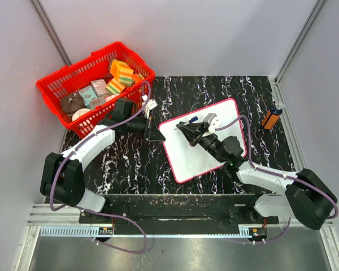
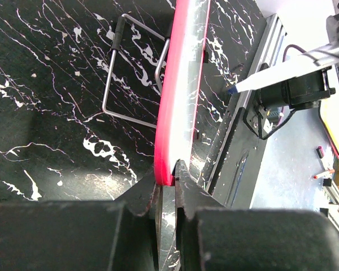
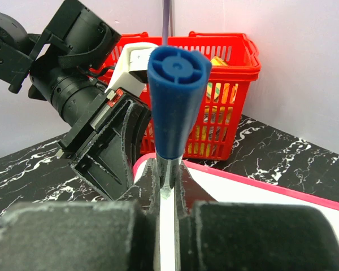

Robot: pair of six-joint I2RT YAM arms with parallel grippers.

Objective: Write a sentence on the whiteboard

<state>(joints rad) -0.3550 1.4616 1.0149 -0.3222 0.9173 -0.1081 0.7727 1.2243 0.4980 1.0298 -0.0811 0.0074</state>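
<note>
The whiteboard [image 1: 191,161] lies tilted at mid table, white with a red-pink rim. My left gripper [image 1: 156,131] is shut on its left edge; in the left wrist view the rim [image 2: 170,113] sits pinched between the jaws of the left gripper [image 2: 168,176]. My right gripper [image 1: 188,131] hovers over the board's upper left part, shut on a blue-capped marker [image 3: 177,96]. The marker's blue cap end points up, away from the board. No blue writing shows on the board; the part under the right gripper is hidden.
A red basket [image 1: 96,84] with sponges and boxes stands at the back left, close behind the left arm. An orange and black object [image 1: 271,118] lies at the right of the board. A wire stand [image 2: 137,73] rests on the black marbled table beside the board's edge.
</note>
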